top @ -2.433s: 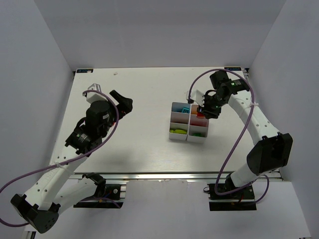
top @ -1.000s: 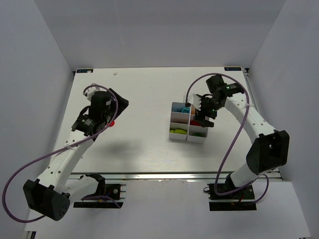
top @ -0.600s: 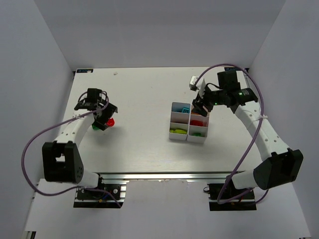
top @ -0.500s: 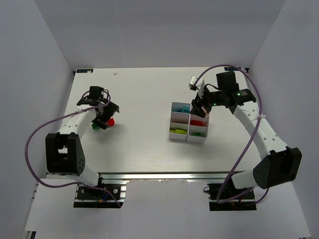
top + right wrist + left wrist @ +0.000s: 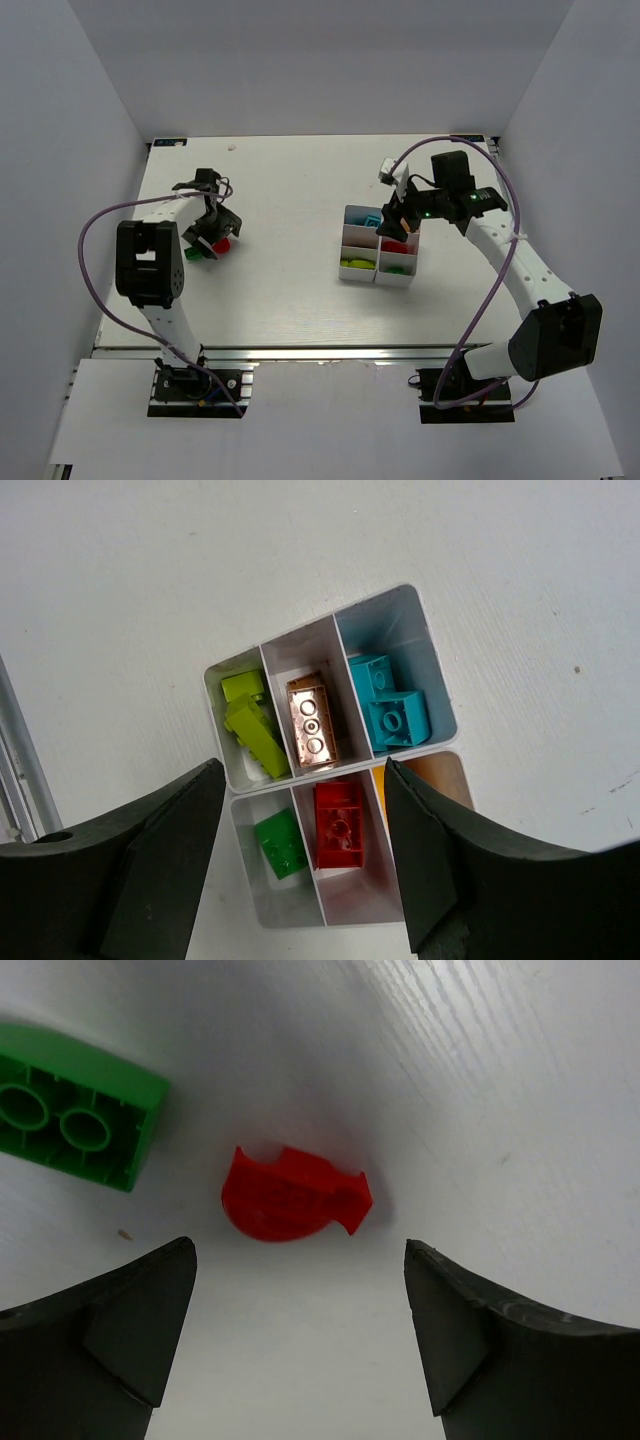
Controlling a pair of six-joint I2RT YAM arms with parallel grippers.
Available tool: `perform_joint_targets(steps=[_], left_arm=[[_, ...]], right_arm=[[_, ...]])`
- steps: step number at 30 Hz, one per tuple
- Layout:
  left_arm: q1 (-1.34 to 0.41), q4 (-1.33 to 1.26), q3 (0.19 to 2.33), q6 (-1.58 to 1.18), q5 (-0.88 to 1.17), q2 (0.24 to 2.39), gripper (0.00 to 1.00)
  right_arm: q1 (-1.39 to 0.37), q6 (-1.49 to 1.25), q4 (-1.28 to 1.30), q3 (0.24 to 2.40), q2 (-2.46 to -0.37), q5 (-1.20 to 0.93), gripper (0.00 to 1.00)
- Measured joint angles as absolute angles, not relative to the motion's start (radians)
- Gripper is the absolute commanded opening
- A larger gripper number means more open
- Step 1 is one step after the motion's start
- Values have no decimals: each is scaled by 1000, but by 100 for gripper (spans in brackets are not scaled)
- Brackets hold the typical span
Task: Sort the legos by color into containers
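Note:
A red lego [image 5: 293,1195] and a green lego [image 5: 75,1120] lie loose on the table at the left; both also show in the top view, the red lego [image 5: 224,243] and the green one [image 5: 192,253]. My left gripper [image 5: 300,1330] is open and empty, low over the table with the red lego just ahead between its jaws. The containers [image 5: 290,905] hold lime green [image 5: 250,735], copper-brown [image 5: 312,723], cyan [image 5: 395,712], green [image 5: 281,842] and red [image 5: 340,823] legos. My right gripper [image 5: 305,870] is open and empty above them.
The orange bin [image 5: 430,775] is partly hidden behind my right finger. The white block of bins [image 5: 357,238] stands right of the table's middle. Grey walls close in the table on three sides. The left arm [image 5: 150,265] stretches along the table's left side.
My left gripper has come down over the red and green legos. My right gripper has shifted a little over the bins, open.

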State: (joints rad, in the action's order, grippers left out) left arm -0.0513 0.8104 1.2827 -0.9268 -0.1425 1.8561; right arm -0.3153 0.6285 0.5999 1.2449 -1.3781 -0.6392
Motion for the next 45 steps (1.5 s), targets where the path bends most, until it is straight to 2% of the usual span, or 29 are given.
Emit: perform_joint_targets(steps=[5, 11, 19, 20, 24, 27, 33, 35, 42, 45], left_arm=[[-51, 838, 1325, -899, -182, 1920, 91], [-49, 838, 1359, -887, -206, 1960, 81], [-49, 838, 1377, -872, -229, 1973, 53], [-49, 838, 1377, -868, -229, 1973, 45], [-49, 831, 1372, -858, -224, 1971, 24], [-52, 821, 1357, -836, -201, 1958, 15], [-163, 799, 1274, -774, -143, 1812, 11], [-240, 767, 1244, -752, -118, 1711, 1], [-544, 439, 1074, -688, 14, 1381, 0], [-629, 288, 1018, -672, 44, 1342, 0]], right_arm=[[-315, 624, 579, 1241, -1364, -640, 70], [-310, 615, 567, 1228, -1353, -640, 70], [-301, 610, 565, 1227, -1353, -640, 70], [-301, 610, 566, 1227, -1352, -640, 70], [-300, 610, 566, 1227, -1351, -640, 70], [-296, 610, 565, 1227, -1346, -640, 70], [-287, 600, 543, 1215, -1320, -648, 70], [-283, 589, 538, 1210, -1312, -653, 70], [-223, 525, 463, 1179, -1273, -655, 71], [-171, 492, 420, 1179, -1256, -654, 72]])
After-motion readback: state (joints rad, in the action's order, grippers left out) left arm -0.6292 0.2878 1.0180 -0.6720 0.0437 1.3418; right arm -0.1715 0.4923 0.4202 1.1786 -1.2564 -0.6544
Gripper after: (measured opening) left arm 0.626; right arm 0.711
